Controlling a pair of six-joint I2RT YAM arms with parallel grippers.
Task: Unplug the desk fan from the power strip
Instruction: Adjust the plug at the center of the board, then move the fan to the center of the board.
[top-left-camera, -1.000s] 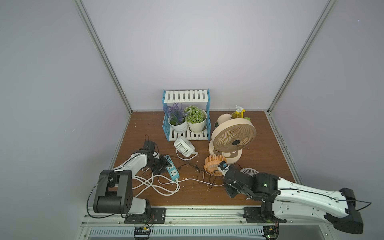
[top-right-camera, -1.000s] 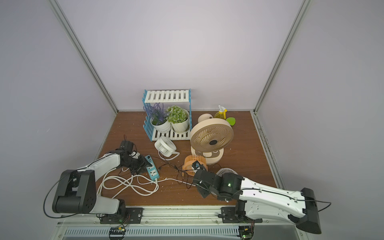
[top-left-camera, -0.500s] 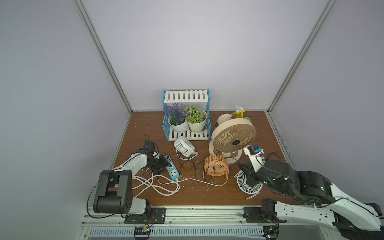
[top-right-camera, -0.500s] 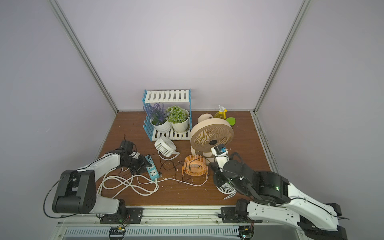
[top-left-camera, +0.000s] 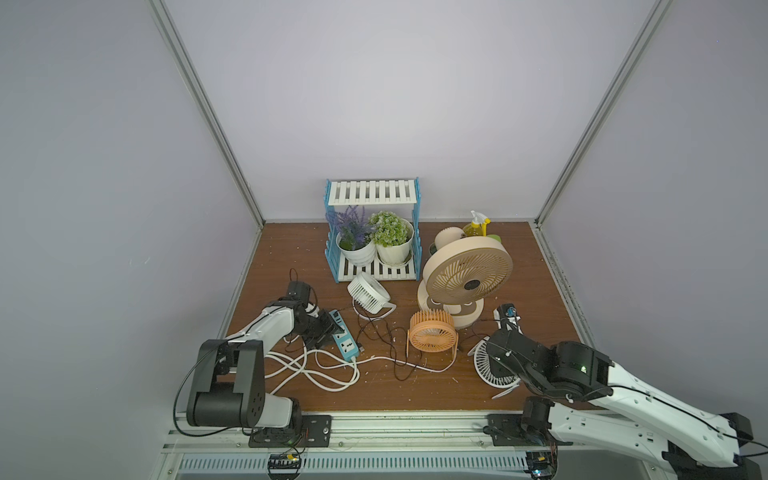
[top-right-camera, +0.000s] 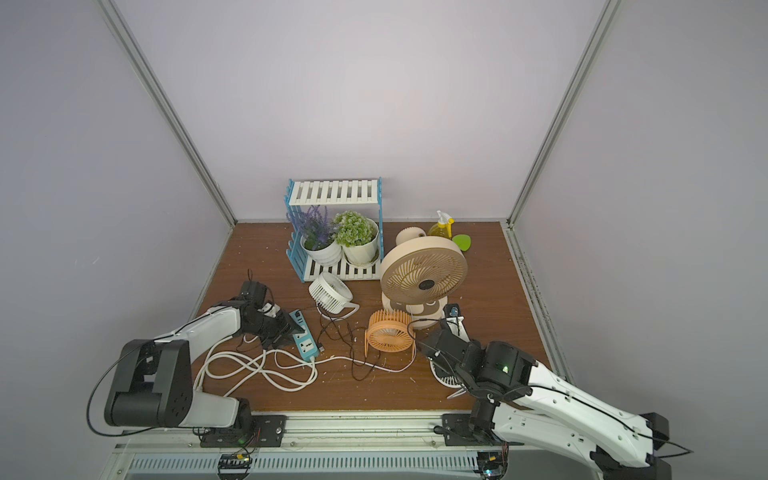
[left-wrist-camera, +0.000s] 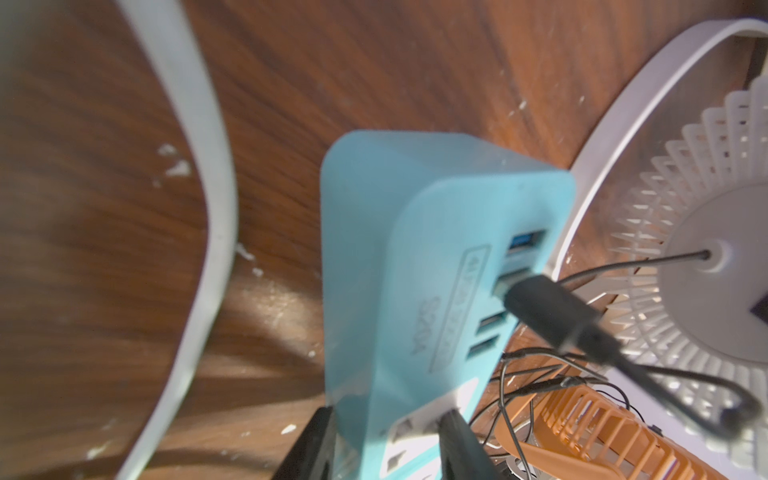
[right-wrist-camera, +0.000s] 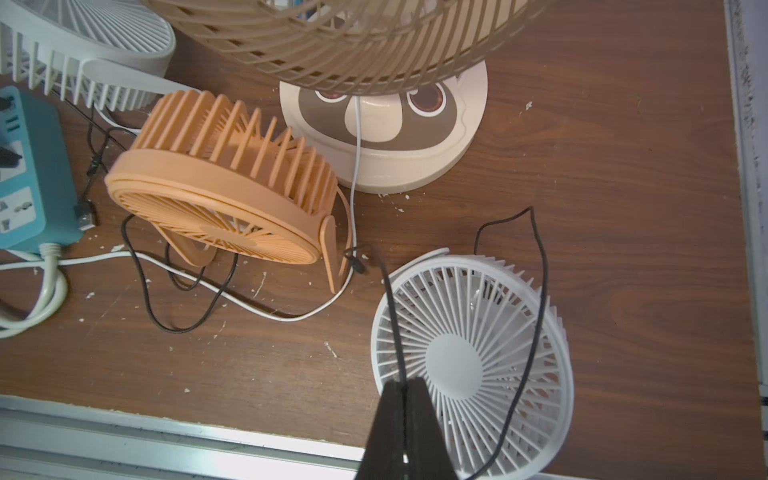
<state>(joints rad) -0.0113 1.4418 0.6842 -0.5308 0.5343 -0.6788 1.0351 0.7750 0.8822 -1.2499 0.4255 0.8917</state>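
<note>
- Your right gripper (right-wrist-camera: 401, 388) hangs over the near rim of the flat white fan (right-wrist-camera: 469, 357). Its pads are pressed together on a thin black cord (right-wrist-camera: 392, 311). That cord looks limp and skinny, so expect it to slip through the pads, or to drag a light fan along.
- The orange fan (right-wrist-camera: 224, 195) stands on its stand just beyond, with cords looped under it. It is thin plastic and would likely tip on a tug.
- A loose plug (right-wrist-camera: 85, 214) lies on the table (top-left-camera: 532, 270) just beside the strip, in no port.
- The power strip (top-left-camera: 344, 338) lies left of centre, with its thick white cord (top-left-camera: 307, 365) coiled toward the front. The shell is hard and smooth, and I judge it light. It will skate or lift if you pull on it unbraced.
- Your left gripper (left-wrist-camera: 384, 440) straddles the strip's narrow width, clamped on both long sides a little back from the port end. That is a good brace.
- The black plug (left-wrist-camera: 548, 307) sits in one of the small ports at the strip's far end. It has a small, rigid body, probably held by friction alone. Take it by the body, close to the port, and draw it straight out, never by its cord.
- The small white fan (left-wrist-camera: 685, 249) is just past that end. You cannot tell from here which fan this plug feeds.
</note>
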